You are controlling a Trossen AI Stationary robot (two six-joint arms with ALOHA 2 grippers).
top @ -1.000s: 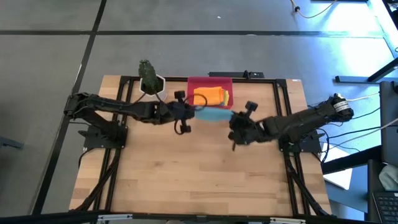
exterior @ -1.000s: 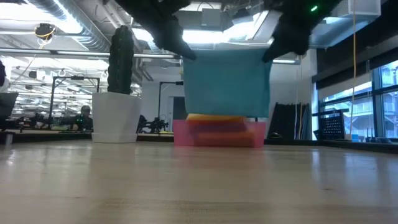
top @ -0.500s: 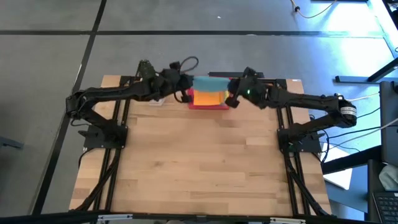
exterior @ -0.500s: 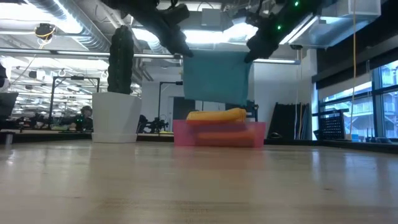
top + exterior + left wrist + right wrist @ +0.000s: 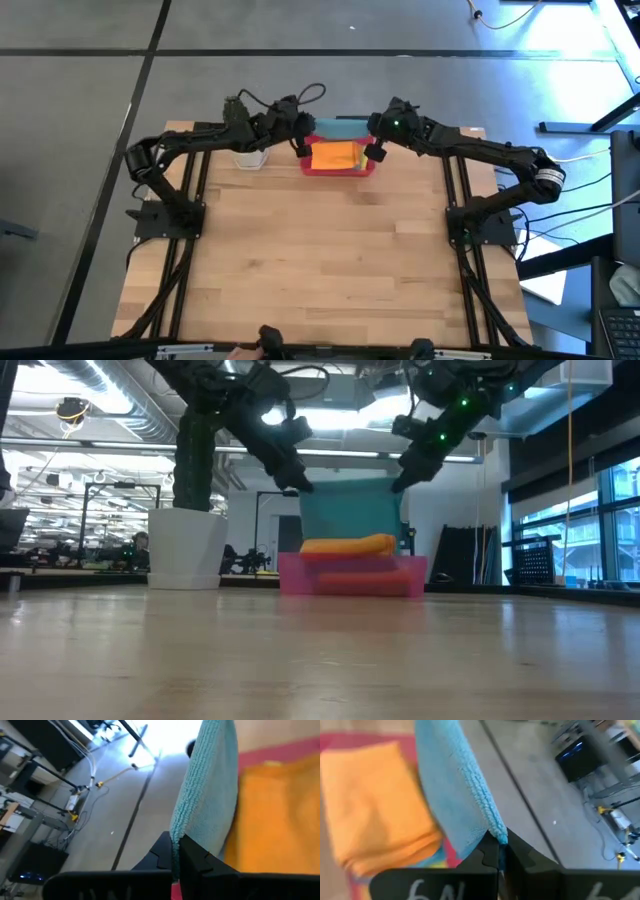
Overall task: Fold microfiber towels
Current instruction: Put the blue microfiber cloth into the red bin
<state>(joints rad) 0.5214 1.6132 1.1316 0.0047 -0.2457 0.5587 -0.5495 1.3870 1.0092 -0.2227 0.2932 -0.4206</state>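
Note:
A teal-blue towel (image 5: 350,510) hangs stretched between my two grippers above the far side of the red tray (image 5: 352,575). It also shows in the high view (image 5: 340,126). My left gripper (image 5: 297,486) is shut on its left upper corner, my right gripper (image 5: 398,482) on its right upper corner. A folded orange towel (image 5: 335,156) lies on top of the stack in the tray, with a yellow layer (image 5: 345,545) showing at its right edge. My left gripper pinches the teal towel's upper corner (image 5: 176,840) between its two fingers, on the towel's top edge. The towel hangs below, clear of the tray. My right gripper pinches the other upper corner (image 5: 499,836) between its two fingers. The top edge runs fairly taut between both grippers.
A white pot with a green cactus (image 5: 190,510) stands at the far left of the table, close to my left arm. The table's far edge lies just behind the tray. The wooden table (image 5: 320,260) stretches toward the near edge.
Both grippers have carried the teal towel from over the table's middle toward the far edge, past the tray, and have stayed at about the same height. The towel has stayed hanging between them and now hangs behind the stack in the tray.

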